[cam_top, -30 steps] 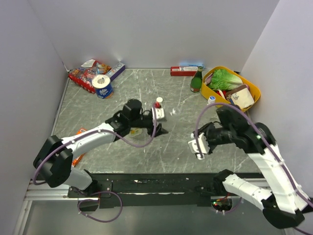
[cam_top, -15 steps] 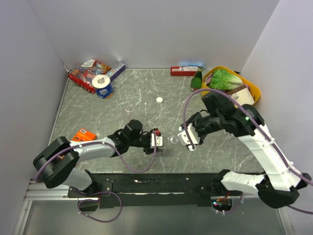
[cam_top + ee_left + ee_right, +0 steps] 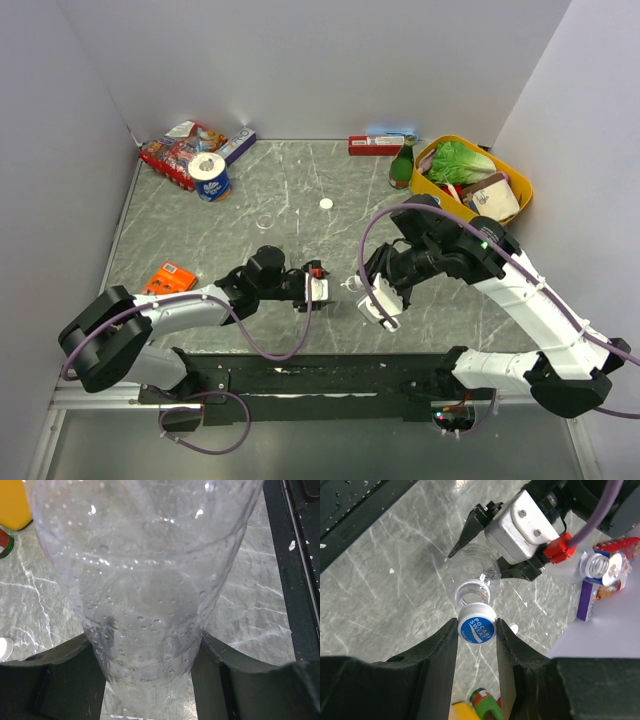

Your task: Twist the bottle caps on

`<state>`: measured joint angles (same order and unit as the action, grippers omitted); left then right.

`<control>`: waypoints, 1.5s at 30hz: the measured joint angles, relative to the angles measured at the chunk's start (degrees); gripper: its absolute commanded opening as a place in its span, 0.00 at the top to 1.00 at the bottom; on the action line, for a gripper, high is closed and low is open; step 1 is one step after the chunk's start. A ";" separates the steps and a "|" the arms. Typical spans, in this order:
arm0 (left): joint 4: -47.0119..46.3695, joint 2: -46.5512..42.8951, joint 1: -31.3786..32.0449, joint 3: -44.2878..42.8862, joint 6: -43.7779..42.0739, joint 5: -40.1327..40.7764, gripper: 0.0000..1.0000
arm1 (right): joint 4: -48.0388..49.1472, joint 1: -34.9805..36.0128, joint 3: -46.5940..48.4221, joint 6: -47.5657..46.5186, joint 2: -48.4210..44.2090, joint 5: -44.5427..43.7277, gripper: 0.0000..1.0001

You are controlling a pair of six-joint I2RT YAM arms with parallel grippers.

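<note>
My left end effector (image 3: 150, 672) is clamped on 1 small clear plastic bottle (image 3: 145, 580), near the front middle of the grey marbled surface (image 3: 380, 575). My right end effector (image 3: 476, 630) pinches 1 blue round screw cap (image 3: 476, 623) just beside the bottle's open mouth.

Boxed in by plain pale lilac-grey walls (image 3: 300, 60) at the back and on both sides, meeting in sharp corners. Floored with a dark grey-green marbled surface (image 3: 200, 230), veined and scratched in white, faintly glossy. Bounded along the near edge by a black rail (image 3: 330, 372), with a dull grey strip (image 3: 350, 445) below. Lit evenly and softly, casting only faint shadows.
</note>
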<state>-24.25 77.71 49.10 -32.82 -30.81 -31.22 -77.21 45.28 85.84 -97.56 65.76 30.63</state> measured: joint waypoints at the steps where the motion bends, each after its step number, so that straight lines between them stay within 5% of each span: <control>1: -0.17 0.00 0.00 0.13 0.00 0.04 0.99 | 0.00 0.17 -0.11 -0.17 0.04 -0.07 0.91; 45: 0.57 0.13 -0.17 1.53 3.26 1.11 0.99 | 7.74 6.49 -7.67 8.44 -1.97 -8.94 0.91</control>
<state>-23.68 77.84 48.93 -31.29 -27.55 -30.11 -69.47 51.77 78.17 -89.12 63.79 21.69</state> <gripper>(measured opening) 0.612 0.403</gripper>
